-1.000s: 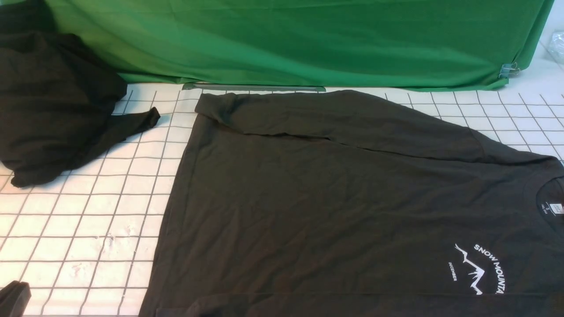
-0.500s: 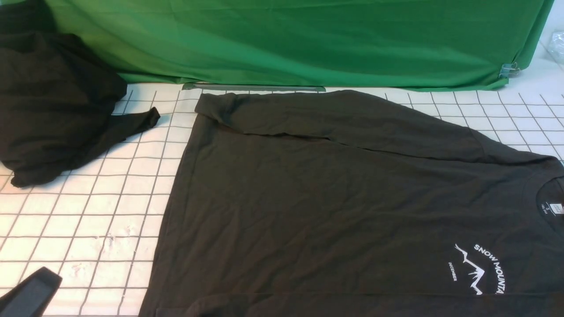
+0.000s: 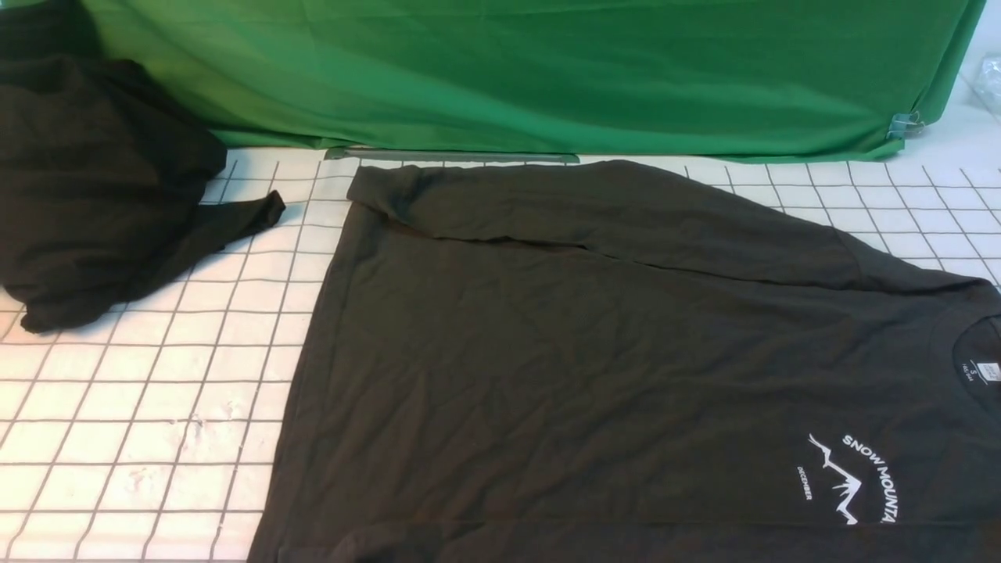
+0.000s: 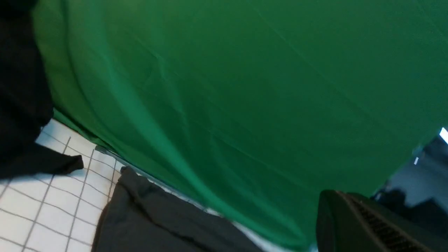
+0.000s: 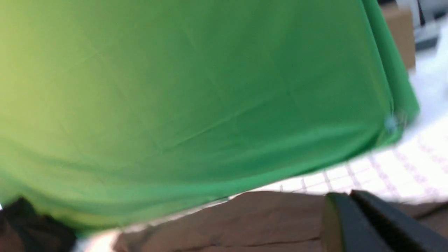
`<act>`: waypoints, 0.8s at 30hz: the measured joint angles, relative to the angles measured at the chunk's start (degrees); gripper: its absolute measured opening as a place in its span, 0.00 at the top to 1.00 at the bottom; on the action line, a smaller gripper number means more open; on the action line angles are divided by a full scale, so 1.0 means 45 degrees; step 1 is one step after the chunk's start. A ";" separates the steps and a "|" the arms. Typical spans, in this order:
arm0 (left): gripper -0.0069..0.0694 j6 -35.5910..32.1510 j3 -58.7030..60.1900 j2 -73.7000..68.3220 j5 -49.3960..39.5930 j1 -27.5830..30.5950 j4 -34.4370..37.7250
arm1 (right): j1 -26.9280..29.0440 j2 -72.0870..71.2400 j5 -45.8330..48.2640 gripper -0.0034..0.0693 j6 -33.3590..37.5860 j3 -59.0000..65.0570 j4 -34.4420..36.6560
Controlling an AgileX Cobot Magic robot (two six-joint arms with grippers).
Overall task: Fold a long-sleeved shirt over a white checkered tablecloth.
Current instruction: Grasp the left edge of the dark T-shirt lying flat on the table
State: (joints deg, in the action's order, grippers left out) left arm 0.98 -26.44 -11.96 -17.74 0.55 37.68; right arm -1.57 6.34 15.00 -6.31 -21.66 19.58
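The long-sleeved shirt (image 3: 594, 367) lies flat on the white checkered tablecloth (image 3: 156, 407), collar to the right. One sleeve is folded across its far edge. Its white mountain print (image 3: 852, 477) and neck label (image 3: 974, 371) show at the right. Neither gripper appears in the front view. In the left wrist view, my left gripper (image 4: 341, 196) hangs above the cloth with its fingers together, holding nothing, and the shirt's corner (image 4: 150, 220) lies below. In the right wrist view, which is blurred, my right gripper (image 5: 346, 197) is raised over the shirt (image 5: 227, 220), fingers pressed together and empty.
A blacker plain garment heap (image 3: 86, 188) sits at the far left, one flap reaching toward the shirt. A green fabric sheet (image 3: 532, 70) hangs along the back, held by a clip (image 3: 903, 123) at its right end.
The left gripper's tip rose into the front view's bottom left corner half a second ago and has since left the picture. The shirt has not moved.
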 joint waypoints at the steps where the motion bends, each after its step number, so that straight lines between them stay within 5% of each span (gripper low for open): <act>1: 0.91 0.0000 -0.0217 -0.0408 -0.0224 0.0000 -0.0158 | 0.0000 0.0237 0.0355 0.94 0.0061 -0.0176 -0.0082; 4: 0.91 -0.0506 -0.3672 -0.4305 -0.5678 0.0000 -0.2446 | 0.0000 0.2866 0.4982 0.94 0.1276 -0.3228 -0.1560; 7: 0.91 -0.2159 -0.5219 -0.7804 -0.9809 0.0000 -0.2924 | 0.0000 0.4632 0.8124 0.94 0.2239 -0.4234 -0.2030; 9: 0.91 -0.2894 -0.5364 -0.8981 -1.0707 -0.0058 -0.2691 | 0.0000 0.5280 0.9093 0.94 0.2646 -0.4337 -0.2111; 14: 0.91 -0.2987 -0.4990 -1.1633 -1.0302 -0.1737 -0.2374 | 0.0000 0.6371 0.9866 0.94 0.3234 -0.4376 -0.2178; 21: 0.84 0.1323 -0.4773 -1.4158 -0.9217 -0.4842 -0.6224 | -0.0010 0.6485 0.9536 0.92 0.3383 -0.4376 -0.2216; 24: 0.77 0.2040 -0.4705 -1.5107 -0.9136 -0.5342 -0.6617 | -0.0010 0.6485 0.9490 0.91 0.3393 -0.4376 -0.2216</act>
State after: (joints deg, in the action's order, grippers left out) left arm 10.16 -47.61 -79.94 -58.85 -23.49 7.90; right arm -1.62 35.52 57.71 8.96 -41.35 9.61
